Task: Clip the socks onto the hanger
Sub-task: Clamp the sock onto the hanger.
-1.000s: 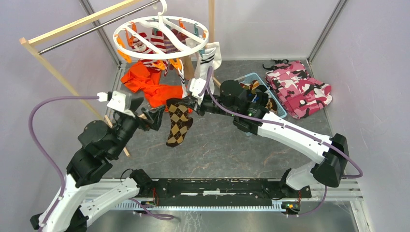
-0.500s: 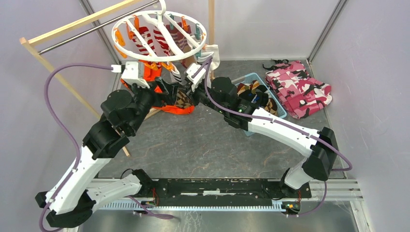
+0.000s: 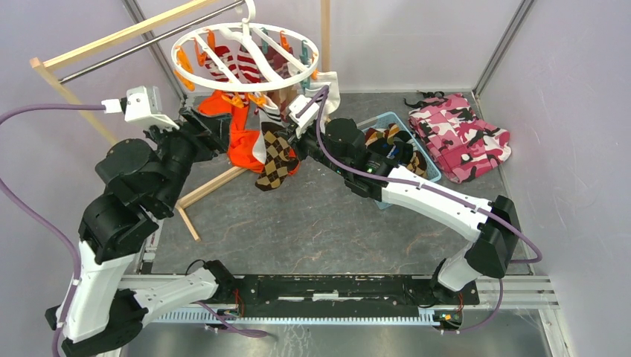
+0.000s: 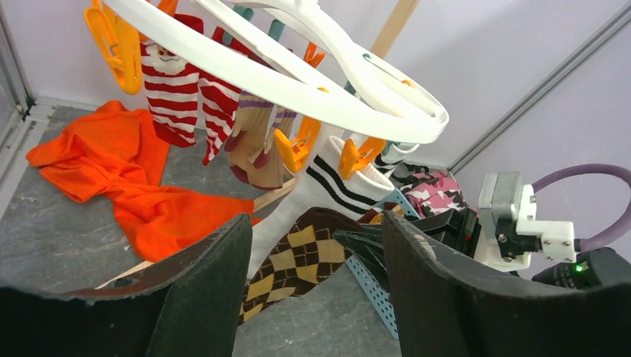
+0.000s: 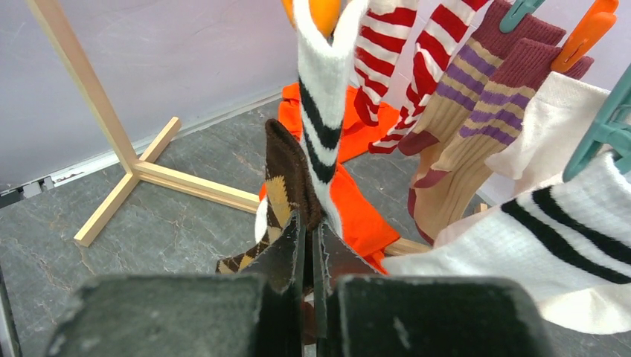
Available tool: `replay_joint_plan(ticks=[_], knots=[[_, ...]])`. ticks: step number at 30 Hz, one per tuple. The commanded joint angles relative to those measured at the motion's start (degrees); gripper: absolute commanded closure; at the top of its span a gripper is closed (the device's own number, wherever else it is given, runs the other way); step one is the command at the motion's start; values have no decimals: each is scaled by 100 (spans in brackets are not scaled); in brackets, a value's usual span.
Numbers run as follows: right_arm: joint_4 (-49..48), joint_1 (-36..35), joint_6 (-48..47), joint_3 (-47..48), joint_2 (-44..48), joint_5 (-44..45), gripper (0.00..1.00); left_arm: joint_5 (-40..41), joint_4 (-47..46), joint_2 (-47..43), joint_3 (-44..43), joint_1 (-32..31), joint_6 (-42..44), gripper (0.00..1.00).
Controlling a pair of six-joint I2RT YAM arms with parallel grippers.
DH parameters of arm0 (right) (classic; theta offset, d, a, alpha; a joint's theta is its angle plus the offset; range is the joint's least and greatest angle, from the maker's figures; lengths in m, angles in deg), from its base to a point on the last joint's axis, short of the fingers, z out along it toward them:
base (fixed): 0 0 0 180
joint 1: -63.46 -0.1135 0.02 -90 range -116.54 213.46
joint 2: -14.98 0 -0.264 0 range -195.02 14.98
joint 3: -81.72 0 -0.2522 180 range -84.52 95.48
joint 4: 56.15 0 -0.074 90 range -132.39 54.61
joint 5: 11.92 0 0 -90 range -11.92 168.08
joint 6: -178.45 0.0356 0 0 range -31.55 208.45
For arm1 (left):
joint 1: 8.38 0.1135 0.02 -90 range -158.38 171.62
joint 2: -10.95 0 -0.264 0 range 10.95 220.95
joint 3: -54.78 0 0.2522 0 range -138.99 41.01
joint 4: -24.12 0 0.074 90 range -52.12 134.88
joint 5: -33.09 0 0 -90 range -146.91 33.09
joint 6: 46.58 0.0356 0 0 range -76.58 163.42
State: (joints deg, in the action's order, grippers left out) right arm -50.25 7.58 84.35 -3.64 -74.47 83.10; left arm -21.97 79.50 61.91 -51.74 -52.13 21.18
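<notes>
The white round hanger [image 3: 190,43] hangs at the back with several socks on its orange and teal clips; it also shows in the left wrist view [image 4: 298,82]. My right gripper [image 3: 292,153] is shut on a brown argyle sock [image 3: 274,162], held just below the ring next to a clipped white sock with black stripes [image 5: 320,111]. In the right wrist view the gripper [image 5: 309,238] pinches the sock's brown cuff [image 5: 286,175]. My left gripper [image 3: 212,128] is open and empty, left of the sock. Its wrist view shows the argyle sock [image 4: 305,256] between its spread fingers [image 4: 446,290], further off.
An orange garment [image 3: 239,145] lies on the floor under the hanger. A blue basket [image 3: 381,121] with more socks and a pink camouflage cloth [image 3: 461,134] lie at the right. A wooden rack [image 3: 74,93] with a metal bar stands at the back left, its foot [image 3: 212,182] on the floor.
My left arm has pulled back to the left, away from the argyle sock. The right gripper still holds the sock, now hanging just under the ring.
</notes>
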Motion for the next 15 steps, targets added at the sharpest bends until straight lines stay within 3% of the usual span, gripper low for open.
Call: replay_joint_plan(ticks=[1,15], knots=[[-295,-3,59,97,101,120,100,128,521,374,-488,7,-685,30],[-343,45,14,68,154,-27,100,472,2029,1599,-2154,7,-1785,39]])
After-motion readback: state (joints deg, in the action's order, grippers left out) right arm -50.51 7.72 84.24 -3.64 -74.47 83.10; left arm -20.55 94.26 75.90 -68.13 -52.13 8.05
